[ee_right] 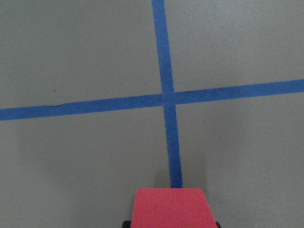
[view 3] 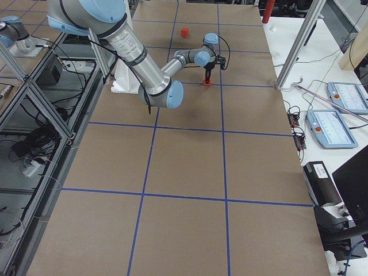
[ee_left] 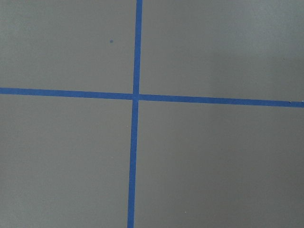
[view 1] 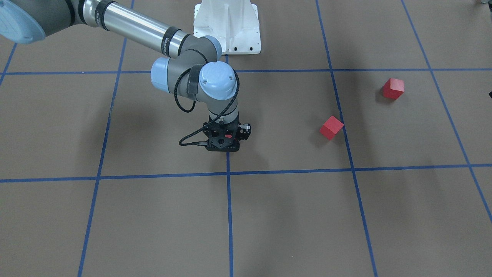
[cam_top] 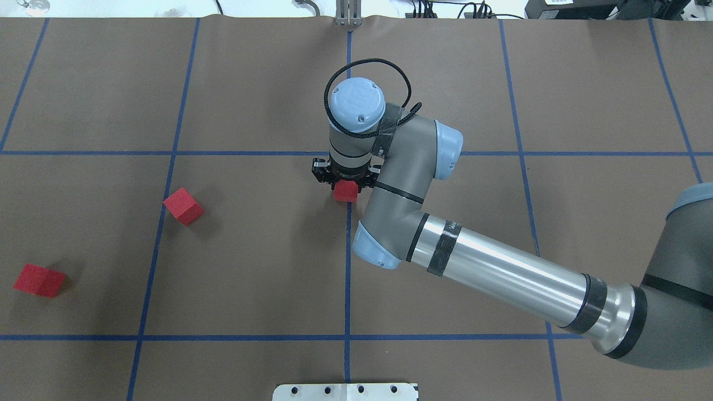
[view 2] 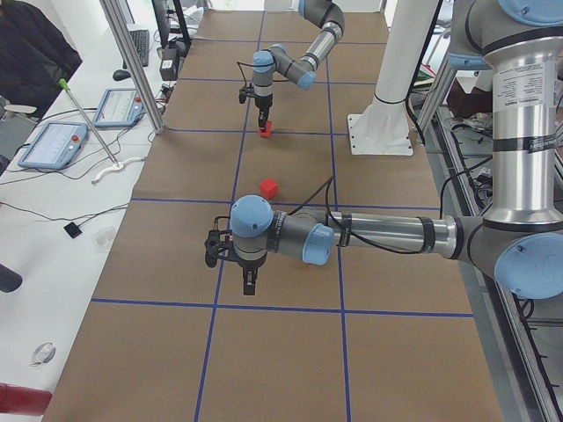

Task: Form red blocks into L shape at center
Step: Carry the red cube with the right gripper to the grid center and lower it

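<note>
Overhead exterior: a brown paper worktop [cam_top: 262, 83] is gridded in blue tape [cam_top: 250, 337]. At far left lies one red block [cam_top: 39, 280]; a second red block [cam_top: 183, 205] sits just beside a vertical line. On the middle line, near the center crossing [ee_right: 167, 98], the right gripper [cam_top: 345, 179] has its fingers clamped on the third red block [cam_top: 346, 192]. The left gripper [view 2: 251, 286] hangs over the worktop; whether its fingers are open cannot be told. Tablets [view 2: 53, 145] and aluminium posts [view 2: 132, 66] flank the worktop.
</note>
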